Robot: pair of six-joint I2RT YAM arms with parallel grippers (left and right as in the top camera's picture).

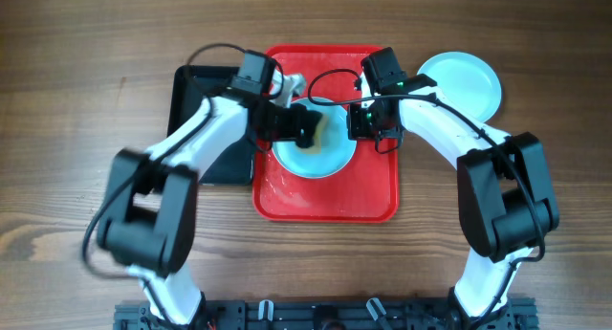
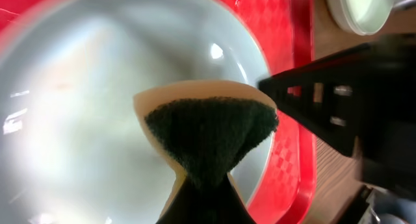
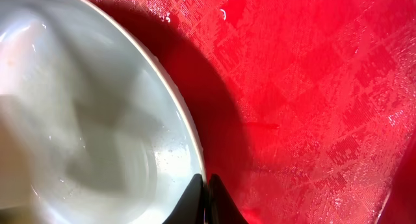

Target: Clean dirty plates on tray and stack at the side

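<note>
Wood-grain tabletop [image 1: 76, 100] carries the red tray [image 1: 325, 201] at its middle, and a black tray [image 1: 186, 83] lies behind the left pincer [image 2: 205, 198], partly covered by the left arm [image 1: 206, 129]. One plate [image 1: 320, 158] rests on the red tray between the two pincers, and each arm appears to have its own job with it. The right pincer [image 3: 205, 195] is closed on the plate's rim. Its tips meet over the edge, with the pale hollow on one side of them and bare, droplet-flecked tray floor on the other. That hold reads as a clamp, there so the plate cannot slide or spin under rubbing. The left pincer is clamped on a sponge [image 2: 208, 130], squeezing it at the waist so the dark green scouring face fans out ahead of the fingertips, over the hollow of the plate. Pinching it there seems meant to bring the yellow side against the surface, with the rough green side facing up. Beyond the right pincer, off the tray on the bare wood, sits a light aqua plate [image 1: 469, 81]. I take that spot for the stacking place, though I cannot tell whether one plate or more lies there. By this layout, scrubbing is the step in hand, and the clamped plate has not yet been carried across to join the others.
</note>
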